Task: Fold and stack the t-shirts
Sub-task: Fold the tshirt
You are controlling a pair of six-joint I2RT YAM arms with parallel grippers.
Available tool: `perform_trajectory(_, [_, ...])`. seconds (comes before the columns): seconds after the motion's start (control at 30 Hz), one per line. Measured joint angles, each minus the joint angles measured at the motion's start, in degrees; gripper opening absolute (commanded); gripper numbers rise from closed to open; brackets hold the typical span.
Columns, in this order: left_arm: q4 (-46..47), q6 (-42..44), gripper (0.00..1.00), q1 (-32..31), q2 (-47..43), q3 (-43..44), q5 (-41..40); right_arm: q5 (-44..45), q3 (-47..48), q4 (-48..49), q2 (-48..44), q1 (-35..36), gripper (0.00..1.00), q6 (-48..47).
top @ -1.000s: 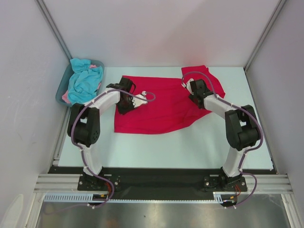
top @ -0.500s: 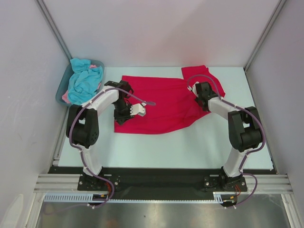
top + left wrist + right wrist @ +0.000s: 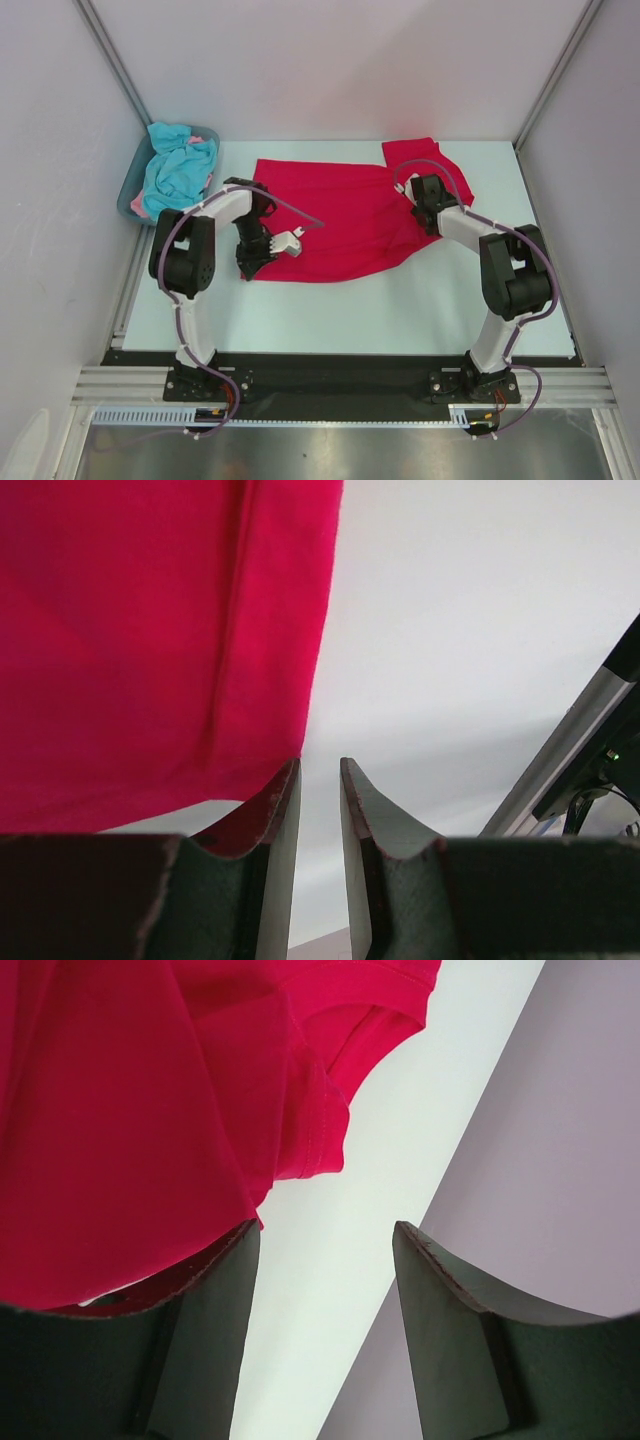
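Note:
A crimson red t-shirt (image 3: 340,215) lies spread flat across the middle of the table. My left gripper (image 3: 250,265) sits at its near left corner. In the left wrist view that gripper (image 3: 320,762) is open by a narrow gap showing only table, and the red cloth (image 3: 150,640) ends at the left fingertip (image 3: 285,790). My right gripper (image 3: 418,190) is over the shirt's right side near the sleeve (image 3: 425,155). In the right wrist view it (image 3: 325,1225) stands wide open and empty, with the sleeve hem (image 3: 330,1080) just ahead. Turquoise t-shirts (image 3: 180,170) with a bit of pink fill the tub.
The grey-blue tub (image 3: 125,195) stands at the far left corner against the left wall. White walls enclose the table on the left, back and right; the right wall (image 3: 560,1140) is close to my right gripper. Bare table (image 3: 400,300) lies in front of the shirt.
My left gripper has swung down along the shirt's left side to its near left corner. My right gripper shifted slightly to the right and then held still.

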Motion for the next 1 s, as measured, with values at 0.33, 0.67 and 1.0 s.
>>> perform_trajectory(0.33, [-0.26, 0.15, 0.27, 1.11, 3.54, 2.62, -0.37, 0.57, -0.17, 0.02, 0.00, 0.11, 0.61, 0.00])
perform_trajectory(0.67, [-0.20, 0.98, 0.26, 1.25, 3.76, 5.81, -0.94, 1.01, -0.17, 0.02, 0.00, 0.11, 0.61, 0.00])
perform_trajectory(1.0, [-0.28, 1.55, 0.26, 1.31, 5.11, 5.22, -1.88, 1.27, -0.17, 0.92, 0.00, 0.39, 0.60, -1.07])
